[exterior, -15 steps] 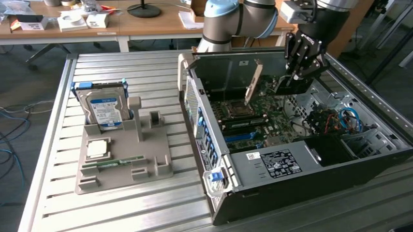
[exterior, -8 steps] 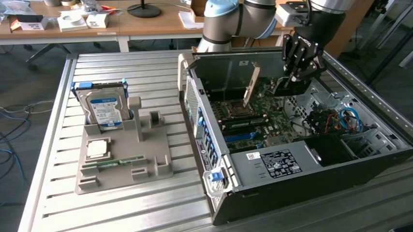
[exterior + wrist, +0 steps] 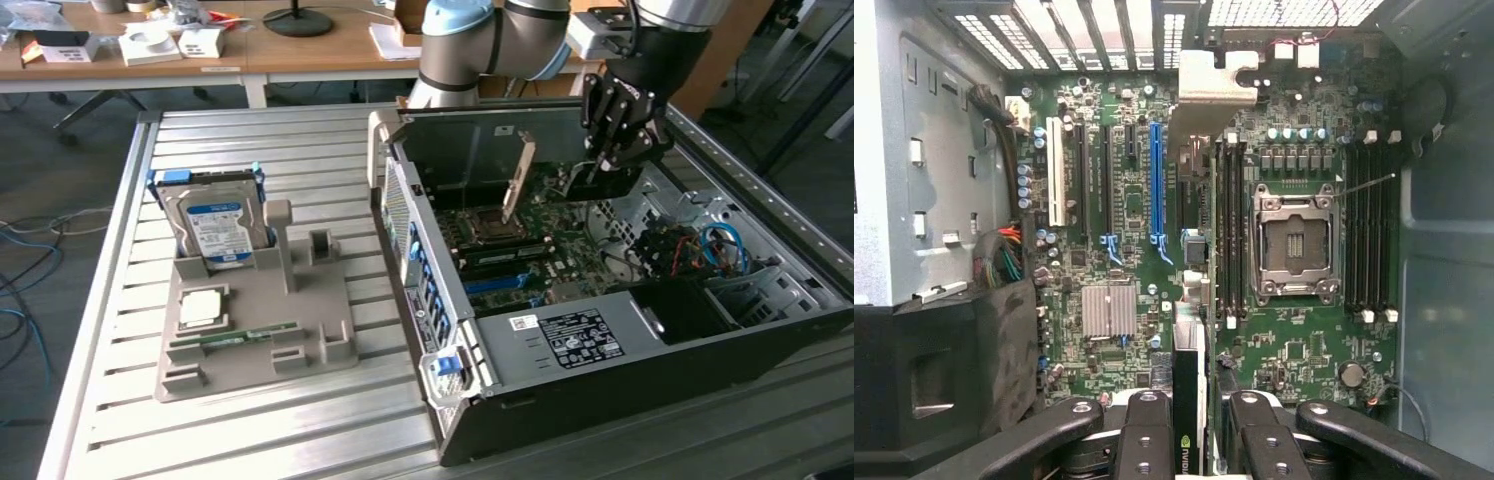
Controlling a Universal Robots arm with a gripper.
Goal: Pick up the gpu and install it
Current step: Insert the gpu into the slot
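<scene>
Black end effector (image 3: 610, 163), partly closed, clamped on the gpu (image 3: 1188, 400), card edge-on above green motherboard (image 3: 1294, 350)

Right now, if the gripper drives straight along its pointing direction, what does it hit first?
The gpu held in the gripper would likely meet the motherboard first, beside the blue slot; depth unclear.

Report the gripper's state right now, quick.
Gripper: closed on the gpu, holding it edge-on over the motherboard inside the open PC case.
</scene>
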